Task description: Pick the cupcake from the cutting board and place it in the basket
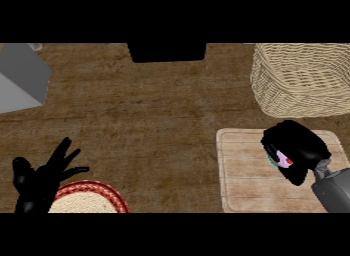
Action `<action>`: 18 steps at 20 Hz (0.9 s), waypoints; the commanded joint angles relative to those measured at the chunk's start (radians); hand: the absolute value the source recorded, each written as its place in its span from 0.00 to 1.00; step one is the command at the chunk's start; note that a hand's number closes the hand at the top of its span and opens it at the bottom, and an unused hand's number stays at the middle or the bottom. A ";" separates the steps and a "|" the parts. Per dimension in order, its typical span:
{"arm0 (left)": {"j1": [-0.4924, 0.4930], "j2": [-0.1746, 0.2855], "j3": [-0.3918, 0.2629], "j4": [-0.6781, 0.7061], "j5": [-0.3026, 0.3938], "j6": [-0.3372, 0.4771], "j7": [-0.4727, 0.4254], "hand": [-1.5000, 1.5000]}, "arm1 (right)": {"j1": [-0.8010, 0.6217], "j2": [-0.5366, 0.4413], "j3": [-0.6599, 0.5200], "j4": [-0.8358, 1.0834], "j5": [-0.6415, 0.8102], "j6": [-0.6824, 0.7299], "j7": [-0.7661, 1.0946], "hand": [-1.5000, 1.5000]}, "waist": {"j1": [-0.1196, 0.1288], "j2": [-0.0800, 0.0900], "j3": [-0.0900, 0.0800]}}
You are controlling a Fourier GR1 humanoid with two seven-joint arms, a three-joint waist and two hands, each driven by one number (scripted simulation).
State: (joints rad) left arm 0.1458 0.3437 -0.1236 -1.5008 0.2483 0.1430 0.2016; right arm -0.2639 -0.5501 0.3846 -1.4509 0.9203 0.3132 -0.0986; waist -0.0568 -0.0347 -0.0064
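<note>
A pale wooden cutting board [244, 175] lies on the counter at the lower right. Over its right half my right hand [296, 145] is curled round the cupcake [283, 160], of which only a sliver of pink and teal shows under the fingers. Whether the cupcake still touches the board is hidden. The woven wicker basket [307, 80] stands just beyond the board at the upper right. My left hand [41, 175] rests open at the lower left, fingers up.
A round red-rimmed woven mat [89, 200] lies by my left hand at the lower edge. A grey box [15, 80] stands at the far left. A black object [167, 51] sits at the counter's back edge.
</note>
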 commanded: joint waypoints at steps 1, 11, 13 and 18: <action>0.030 0.018 -0.001 0.056 -0.002 -0.013 0.039 0.50 | 0.056 0.178 0.003 -0.078 0.049 -0.007 0.333 1.00 | 0.010 0.023 0.003; 0.044 -0.012 -0.027 0.035 -0.020 0.018 0.049 0.50 | 0.030 0.543 -0.203 -0.480 -0.198 -0.229 0.555 1.00 | 0.015 0.022 0.006; 0.039 0.001 -0.021 0.069 -0.022 -0.009 0.021 0.50 | 0.009 0.546 -0.228 -0.572 -0.194 -0.235 0.614 1.00 | 0.022 0.026 0.005; 0.022 -0.019 -0.036 0.067 -0.032 0.006 0.053 0.50 | -0.125 0.503 -0.343 -0.781 -0.219 -0.071 0.902 1.00 | 0.032 0.027 0.004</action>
State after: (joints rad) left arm 0.1303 0.3320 -0.1306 -1.5039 0.2456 0.1423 0.2235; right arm -0.3074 -0.0349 0.1230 -2.0920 0.7259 0.1683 0.6349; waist -0.0351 -0.0174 0.0090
